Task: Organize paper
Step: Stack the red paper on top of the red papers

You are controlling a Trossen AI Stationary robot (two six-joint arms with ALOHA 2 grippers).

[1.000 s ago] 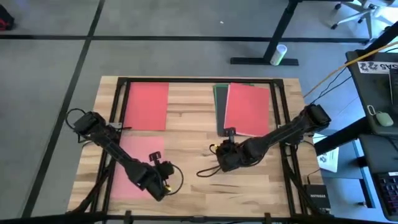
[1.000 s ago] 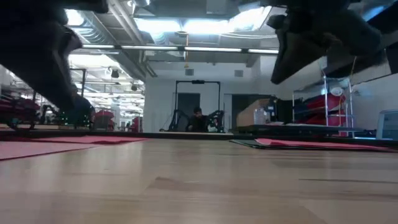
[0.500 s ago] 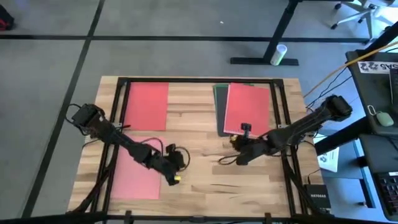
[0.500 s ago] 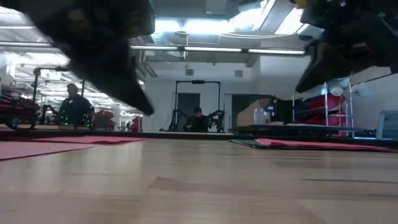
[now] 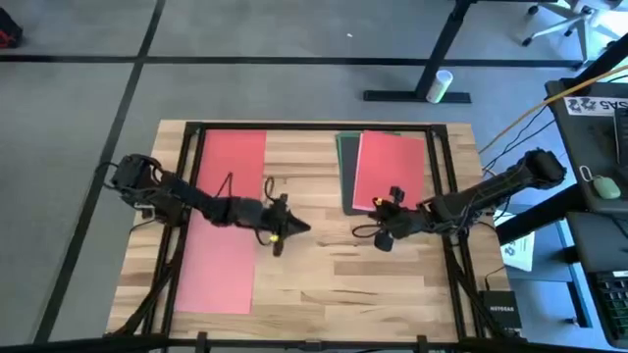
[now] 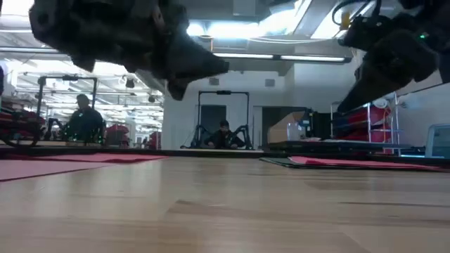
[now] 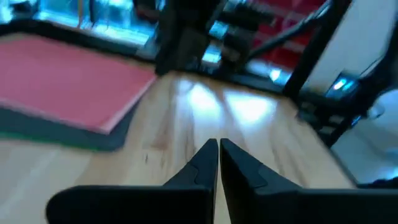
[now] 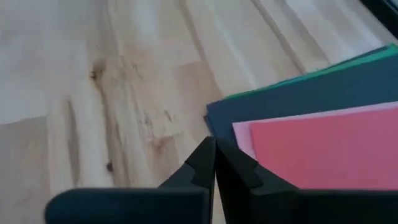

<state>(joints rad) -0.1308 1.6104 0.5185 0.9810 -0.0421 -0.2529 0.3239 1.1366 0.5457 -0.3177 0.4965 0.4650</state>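
Three lots of paper on the bench (image 5: 324, 284).
- Red sheet (image 5: 233, 167) lies flat at the far left.
- Pink sheet (image 5: 214, 263) lies flat at the near left, partly under the left arm.
- Stack at the far right: red top sheet (image 5: 392, 169) over a dark grey sheet (image 5: 347, 186), with a green edge (image 5: 343, 137) showing behind. The right wrist view shows a thin pink margin (image 8: 241, 140) between red and grey, so at least four layers are fanned out, not squared.

Left gripper (image 5: 292, 228): over bare wood near the bench's middle, between the pink sheet and the stack, fingers pressed together, nothing held. Its wrist view looks across the bench toward the stack's corner.

Right gripper (image 8: 215, 163): at the near corner of the stack, tips together, empty, pointing at the spot where the grey corner juts out past the layers above it. The low view shows both arms off the bench surface.

Judgement: the fanned offset gives each layer an exposed edge, which is probably why the right gripper addresses that corner. Closed tips suit nudging or sliding a thin flat sheet rather than pinching it. Sorting is far from done, with loose sheets well apart from the stack.
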